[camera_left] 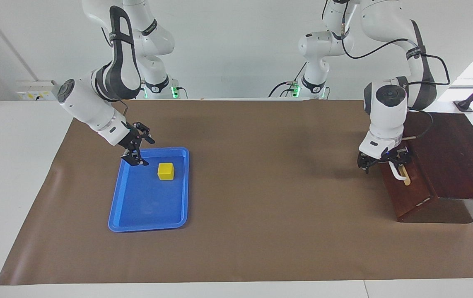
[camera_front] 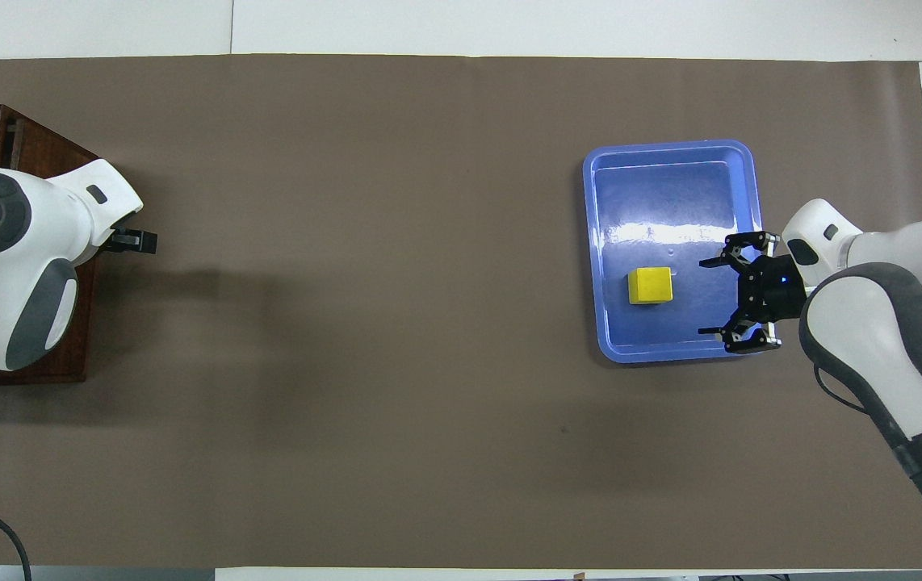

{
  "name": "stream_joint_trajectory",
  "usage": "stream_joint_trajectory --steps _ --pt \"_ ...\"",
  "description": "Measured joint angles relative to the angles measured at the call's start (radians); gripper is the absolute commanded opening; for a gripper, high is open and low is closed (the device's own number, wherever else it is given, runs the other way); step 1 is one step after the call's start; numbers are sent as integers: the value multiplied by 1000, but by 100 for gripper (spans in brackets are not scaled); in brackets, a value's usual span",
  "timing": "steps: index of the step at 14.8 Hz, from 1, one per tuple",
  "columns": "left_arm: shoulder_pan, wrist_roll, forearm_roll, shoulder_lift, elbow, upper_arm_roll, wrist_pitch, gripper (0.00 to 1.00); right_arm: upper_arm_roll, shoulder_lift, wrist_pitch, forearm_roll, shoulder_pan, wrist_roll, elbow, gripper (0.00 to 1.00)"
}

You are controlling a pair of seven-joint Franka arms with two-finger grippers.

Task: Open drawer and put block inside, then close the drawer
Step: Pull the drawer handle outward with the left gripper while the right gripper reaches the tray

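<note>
Block (camera_left: pixel 165 171) sits in tray (camera_left: pixel 149 225) just beside right claw (camera_left: pixel 140 151), spread wide, grasping nothing.

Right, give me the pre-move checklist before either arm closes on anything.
1. Drawer shut, white handle exposed: ok.
2. Left gripper open and at the handle: ok; whether its fingers straddle the bar: cannot tell.
3. Block sitting free in the blue tray, nothing touching it: ok.
4. Right gripper open, over the tray's edge beside the block: ok; not yet around the block: not ok for closing.
5. Brown mat between tray and drawer free of obstacles: ok.
</note>
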Motion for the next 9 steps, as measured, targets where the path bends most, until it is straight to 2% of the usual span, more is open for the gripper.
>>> stream_joint_trajectory --steps 5,9 --pt "-171 -221 -58 0 10 -5 -28 100 -2 23 0 125 -3 -121 -1 100" --pt "-189 -246 -60 0 13 -4 -39 100 -4 114 -1 232 -8 -237 20 100"
